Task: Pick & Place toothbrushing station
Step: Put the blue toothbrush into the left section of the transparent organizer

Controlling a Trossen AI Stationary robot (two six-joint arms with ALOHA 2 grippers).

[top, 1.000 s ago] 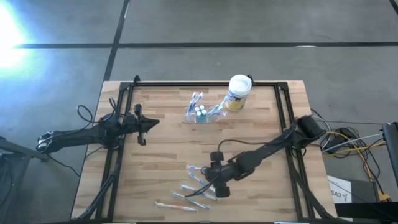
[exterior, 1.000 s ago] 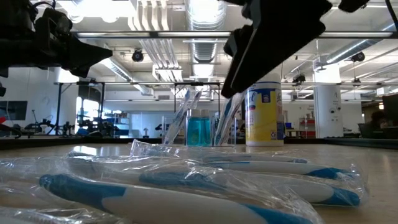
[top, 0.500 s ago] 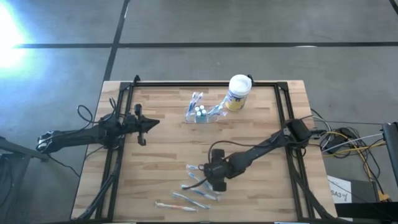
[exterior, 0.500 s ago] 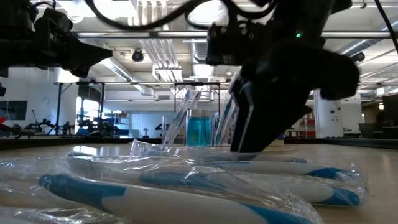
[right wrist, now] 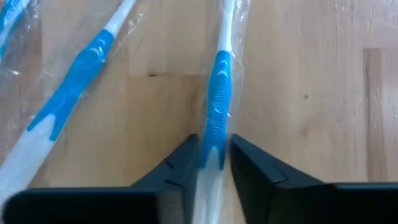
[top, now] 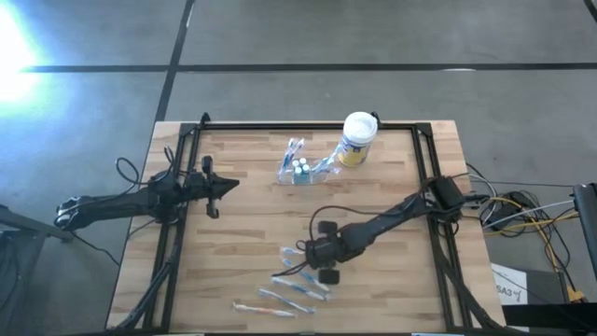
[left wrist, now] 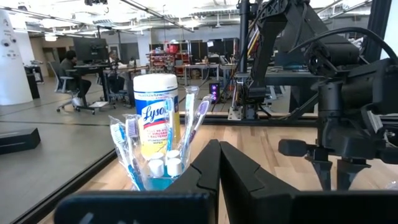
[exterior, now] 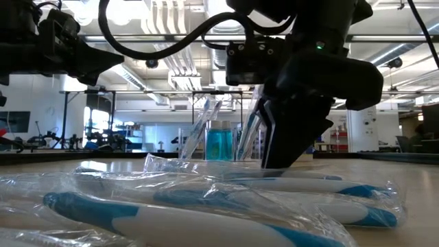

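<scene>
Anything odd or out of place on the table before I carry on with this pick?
Nothing looks spilled or damaged. The wrapped toothbrushes lie scattered at different angles near the table's front edge. The right gripper is closing on one wrapped toothbrush. The toothbrushing station stands upright beside the Lysol canister.

The floor (top: 308, 37) around the worktop (top: 242, 233) is grey concrete, crossed by dark seams, with a bright glare (top: 14, 51) of light on one side. Overhead, silver ducts (exterior: 175, 27) and pipes run along an open ceiling with strip lights. A white column (exterior: 362, 123) stands off to one side. Farther back are desks with monitors (left wrist: 87, 50), and a person (left wrist: 71, 78) sits in an office chair there. Cables (top: 527, 210) trail across the floor beside the worktop.
</scene>
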